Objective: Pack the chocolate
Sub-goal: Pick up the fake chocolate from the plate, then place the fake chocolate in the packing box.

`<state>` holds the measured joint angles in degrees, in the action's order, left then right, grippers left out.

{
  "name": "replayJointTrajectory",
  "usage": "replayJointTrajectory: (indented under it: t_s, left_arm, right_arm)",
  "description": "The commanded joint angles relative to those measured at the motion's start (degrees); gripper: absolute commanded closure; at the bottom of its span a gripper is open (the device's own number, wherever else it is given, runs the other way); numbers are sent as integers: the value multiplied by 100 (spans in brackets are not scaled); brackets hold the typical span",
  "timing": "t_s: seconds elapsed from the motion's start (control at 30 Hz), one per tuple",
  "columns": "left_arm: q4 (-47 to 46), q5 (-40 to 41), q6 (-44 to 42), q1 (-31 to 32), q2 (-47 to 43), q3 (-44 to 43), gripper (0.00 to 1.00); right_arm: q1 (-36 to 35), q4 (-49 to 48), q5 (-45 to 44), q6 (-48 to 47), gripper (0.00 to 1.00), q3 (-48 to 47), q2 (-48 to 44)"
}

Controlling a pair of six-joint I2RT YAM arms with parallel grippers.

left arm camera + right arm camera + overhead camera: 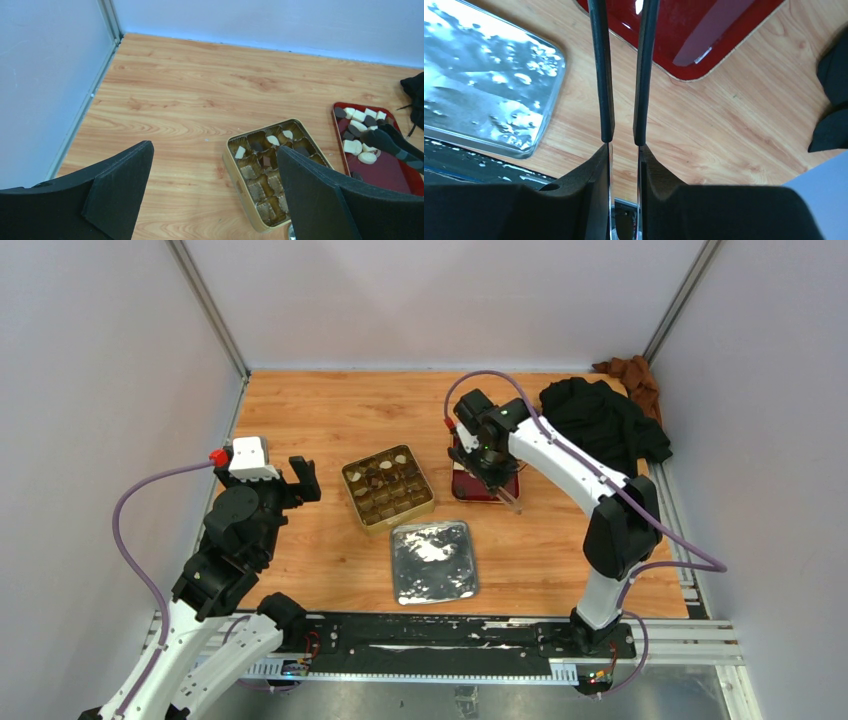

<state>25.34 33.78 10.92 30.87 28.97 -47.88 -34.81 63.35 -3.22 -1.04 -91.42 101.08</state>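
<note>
White-black arms (560, 455), purple cables (135, 550), black claws (305, 478).

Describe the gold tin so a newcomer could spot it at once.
Start at the wooden table and look to its middle, between the two arms. The gold tin sits there, left of the red tray and just behind the flat silver lid. It alone is split into a grid of small brown cups, a few already holding chocolate.
</note>
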Motion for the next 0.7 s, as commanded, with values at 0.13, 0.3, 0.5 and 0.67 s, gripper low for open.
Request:
replayJointTrajectory:
  t_s: [0.13, 0.3, 0.5, 0.67]
  left_arm:
    - [-143, 51, -2, -9, -23, 60, 0]
    - [-141, 58, -2, -9, -24, 60, 0]
    - [-143, 57, -2, -10, -25, 59, 0]
    - [-137, 54, -2, -10, -25, 59, 0]
  right_arm:
    - [-642, 318, 1, 69, 81, -661, 320]
    - [-913, 331, 40, 207, 80, -926, 588]
    - [-1196, 352, 75, 218, 80, -1314, 893]
    - [-1443, 371, 175, 208, 80, -1682, 1145]
